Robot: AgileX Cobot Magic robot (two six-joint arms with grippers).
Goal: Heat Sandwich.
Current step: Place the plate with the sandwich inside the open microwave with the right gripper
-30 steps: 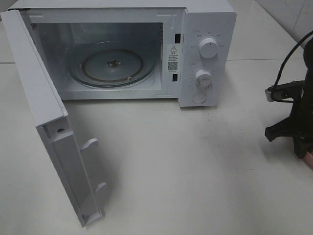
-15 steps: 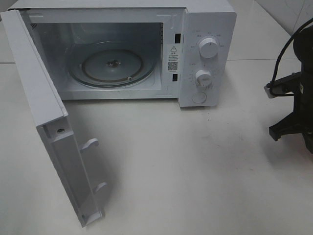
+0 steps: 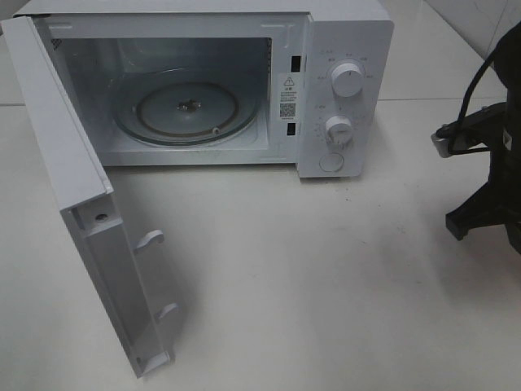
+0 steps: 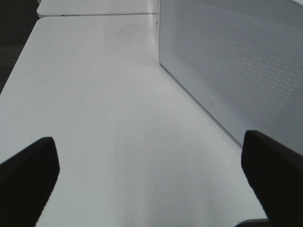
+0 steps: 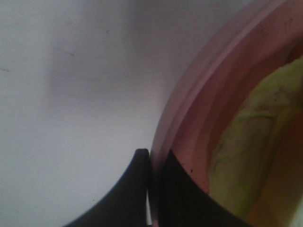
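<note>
From above, a pale worktop (image 3: 326, 285) carried a white microwave (image 3: 346, 49), its door (image 3: 57, 155) swung open. The right arm (image 3: 492, 187) was cut off at the edge.

At the left wrist, the left claw (image 4: 149, 161) stood spread wide above the worktop.

At the right wrist, the right claw (image 5: 152, 158) pinched the rim of the pink plate (image 5: 208, 94). The sandwich (image 5: 251, 132) lay on the plate, blurred and partly out of frame.

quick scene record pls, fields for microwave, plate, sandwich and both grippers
microwave: white, door open
turntable: glass, nothing on it
pink plate: rim pinched by right gripper
sandwich: on pink plate, yellow-green layer showing
left gripper: open, empty, above table
</note>
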